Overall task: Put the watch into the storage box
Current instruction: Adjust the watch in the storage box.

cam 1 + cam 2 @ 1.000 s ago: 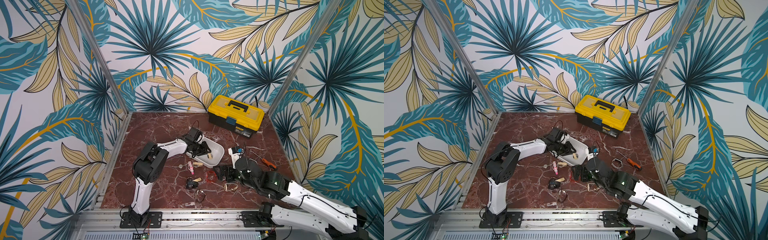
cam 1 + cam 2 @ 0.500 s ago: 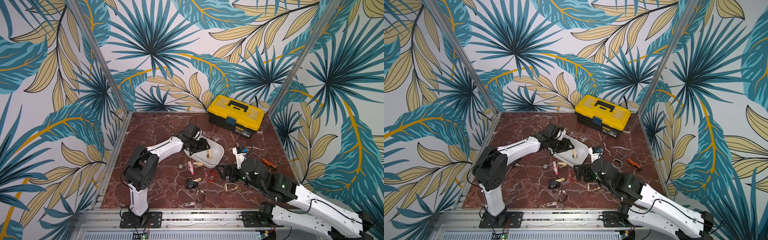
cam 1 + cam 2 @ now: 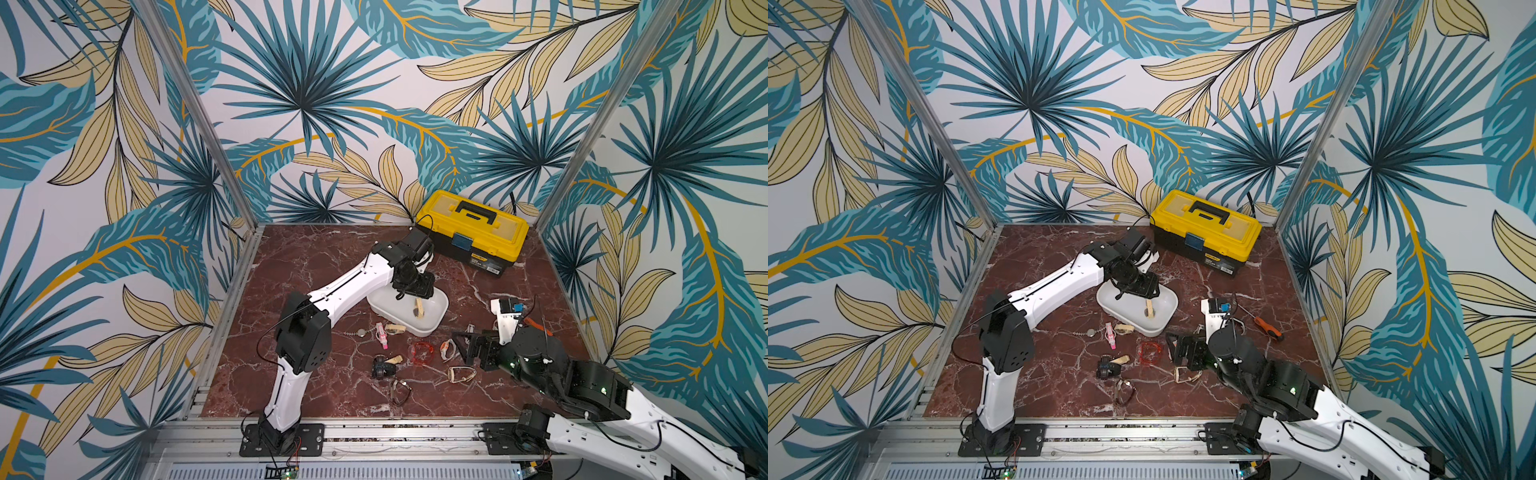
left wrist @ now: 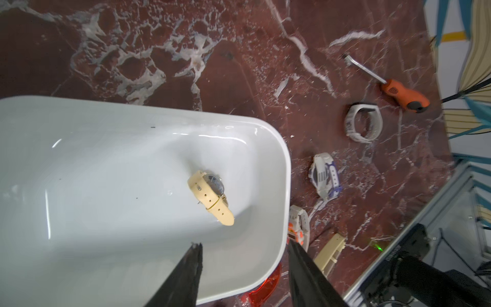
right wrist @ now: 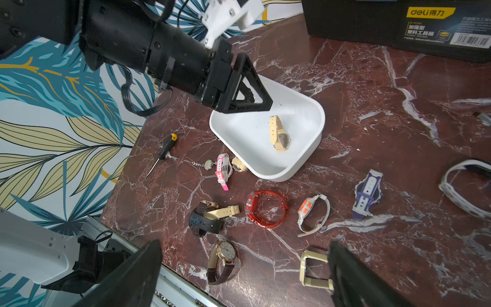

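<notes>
watch (image 4: 211, 195): beige strap, lying loose inside white storage box (image 3: 434, 330), mid-frame in both top views | my left gripper (image 4: 244, 244): fingers apart, empty, above box | my right gripper (image 5: 244, 244): fingers wide apart, empty, over loose watches (image 5: 225, 251) | yellow toolbox (image 3: 473, 232) behind

Beige watch (image 4: 210, 195), seemingly grey-faced; white storage box (image 4: 106, 159); dark-red, white-veined table (image 4: 239, 66).

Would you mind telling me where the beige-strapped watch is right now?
In both top views, the beige-strapped watch lies inside the white storage box mid-table, just below the open left gripper.
</notes>
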Robot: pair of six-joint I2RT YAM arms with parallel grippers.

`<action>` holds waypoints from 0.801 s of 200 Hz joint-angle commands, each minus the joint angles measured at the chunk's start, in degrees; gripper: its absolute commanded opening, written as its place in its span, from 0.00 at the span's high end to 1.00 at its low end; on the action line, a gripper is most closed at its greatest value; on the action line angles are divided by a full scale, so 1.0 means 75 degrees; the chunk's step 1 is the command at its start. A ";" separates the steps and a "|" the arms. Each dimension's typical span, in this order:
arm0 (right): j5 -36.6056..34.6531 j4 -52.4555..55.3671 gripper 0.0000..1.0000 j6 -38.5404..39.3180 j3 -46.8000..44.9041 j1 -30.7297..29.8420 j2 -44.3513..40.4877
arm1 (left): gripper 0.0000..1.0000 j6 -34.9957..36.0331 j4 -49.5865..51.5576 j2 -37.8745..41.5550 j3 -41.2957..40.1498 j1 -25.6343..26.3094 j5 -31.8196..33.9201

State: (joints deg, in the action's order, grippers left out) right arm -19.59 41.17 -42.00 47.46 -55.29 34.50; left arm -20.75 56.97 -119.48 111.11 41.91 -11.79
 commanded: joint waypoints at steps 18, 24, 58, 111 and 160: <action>-0.0223 0.0469 0.00 -0.0002 -0.0168 0.0024 -0.0251 | 0.51 0.0555 0.1279 -0.0774 0.0943 0.0207 0.0898; -0.0223 0.0490 0.00 -0.0008 -0.0167 0.0024 -0.0271 | 0.51 0.0529 0.1284 -0.0861 0.1045 0.0213 0.0927; -0.0241 0.0548 0.00 -0.0050 -0.0246 0.0024 -0.0363 | 0.53 0.0510 0.1415 -0.1158 0.1638 0.0329 0.1119; -0.0351 0.0627 0.00 -0.0027 -0.0381 0.0031 -0.0602 | 0.55 0.0589 0.1830 -0.1567 0.2246 0.0521 0.1503; -0.0358 0.0652 0.00 0.0032 -0.0375 0.0024 -0.0582 | 0.62 0.0587 0.1645 -0.1932 0.2512 0.0579 0.1559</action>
State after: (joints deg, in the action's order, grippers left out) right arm -21.23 45.19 -42.00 45.63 -55.20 30.44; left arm -16.95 69.01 -132.03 127.68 45.91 -1.26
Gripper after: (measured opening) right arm 0.995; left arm 0.396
